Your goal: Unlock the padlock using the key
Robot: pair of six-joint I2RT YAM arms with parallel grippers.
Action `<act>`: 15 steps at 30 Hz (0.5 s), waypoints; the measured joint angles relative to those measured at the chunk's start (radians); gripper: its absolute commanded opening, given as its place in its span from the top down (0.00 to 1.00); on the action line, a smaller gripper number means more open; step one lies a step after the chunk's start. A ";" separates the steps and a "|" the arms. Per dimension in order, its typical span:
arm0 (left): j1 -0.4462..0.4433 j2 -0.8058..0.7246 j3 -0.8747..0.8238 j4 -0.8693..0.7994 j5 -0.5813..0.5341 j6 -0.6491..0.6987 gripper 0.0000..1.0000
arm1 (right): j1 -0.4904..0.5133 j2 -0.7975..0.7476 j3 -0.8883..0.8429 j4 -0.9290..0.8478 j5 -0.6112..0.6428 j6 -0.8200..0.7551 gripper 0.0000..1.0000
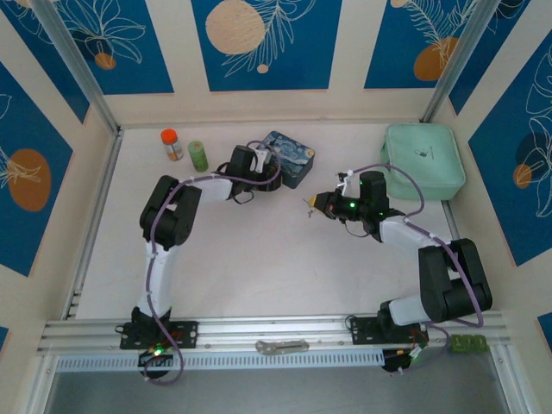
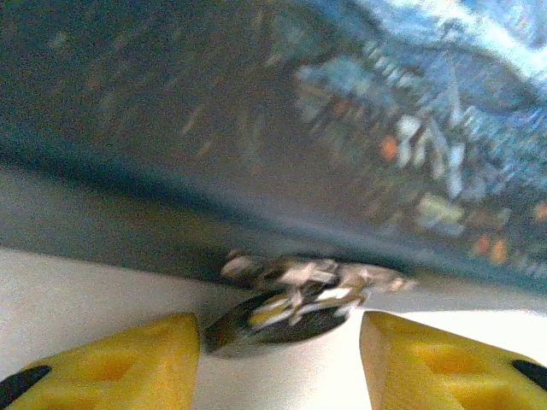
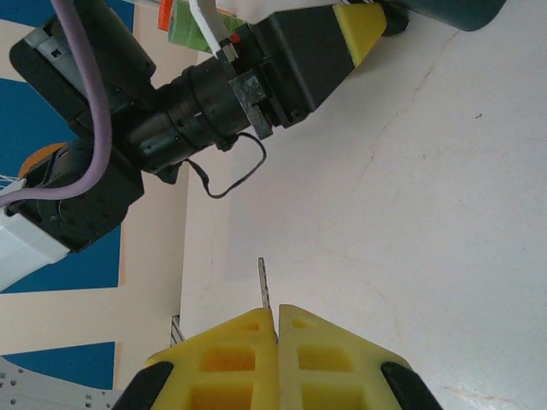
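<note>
The padlock (image 2: 295, 301), a blurred dark body with silvery parts, lies on the white table against the foot of the blue starry tin (image 2: 359, 128). My left gripper (image 2: 279, 342) is open; its yellow fingers (image 2: 128, 363) stand either side of the padlock, just short of it and not touching. From above, the left gripper (image 1: 261, 166) is at the tin's (image 1: 291, 158) left side. My right gripper (image 3: 277, 314) is shut on the key (image 3: 264, 286), whose slim pale blade sticks out past the fingertips. It hovers mid-table (image 1: 312, 203), right of the tin.
An orange-capped bottle (image 1: 171, 144) and a green cylinder (image 1: 198, 155) stand at the back left. A mint green case (image 1: 423, 161) lies at the back right. A silver metal piece (image 1: 281, 346) rests on the front rail. Walls close in three sides.
</note>
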 measured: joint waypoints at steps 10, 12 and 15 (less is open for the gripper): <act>-0.013 0.070 0.101 0.002 -0.012 -0.070 0.47 | 0.000 0.000 0.000 0.000 0.000 0.000 1.00; -0.013 0.074 0.115 -0.001 -0.012 -0.076 0.48 | 0.000 0.000 0.000 0.000 0.000 0.000 1.00; -0.013 0.088 0.134 -0.001 -0.013 -0.084 0.48 | 0.000 0.000 0.000 0.001 0.003 0.000 1.00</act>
